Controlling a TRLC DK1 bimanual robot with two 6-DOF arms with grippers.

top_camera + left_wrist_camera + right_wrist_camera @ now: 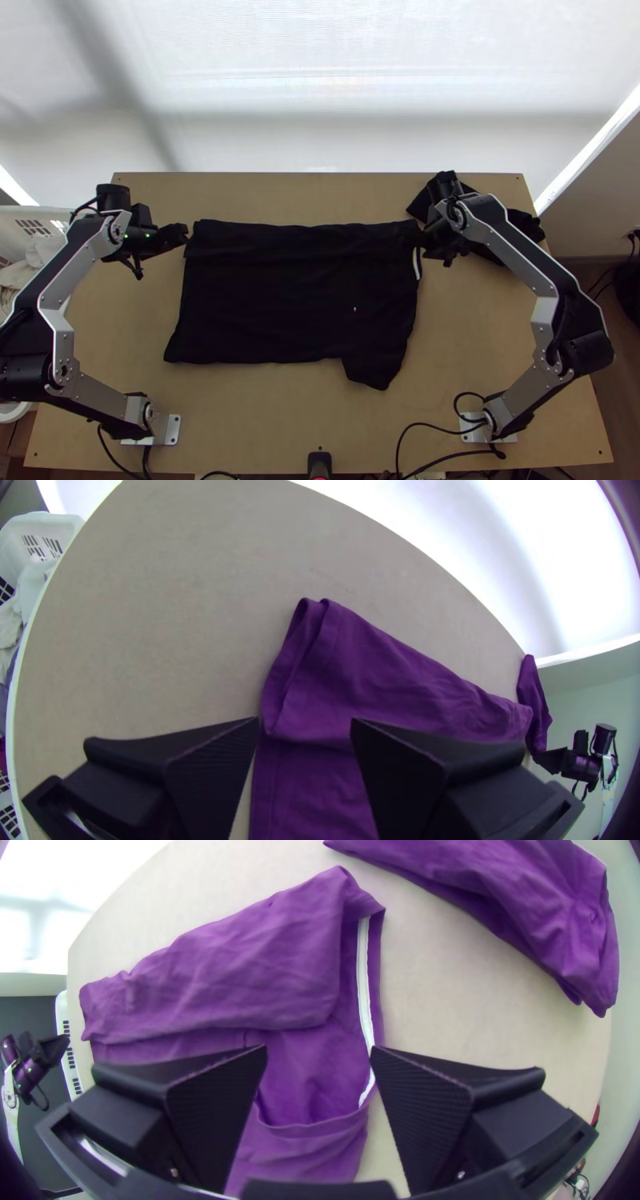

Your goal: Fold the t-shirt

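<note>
Right gripper (424,238) wide open over t-shirt (296,296)

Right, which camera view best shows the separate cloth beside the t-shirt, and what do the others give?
The right wrist view: the cloth lies large and unobstructed, its creases clear, though the edge crops it. The top view shows parts of it around the right arm; the left wrist view, a small, distant piece.

High over the table (264,416), the top view stares steeply down! Closer in, wrist views from either end share the t-shirt (296,296)
</note>
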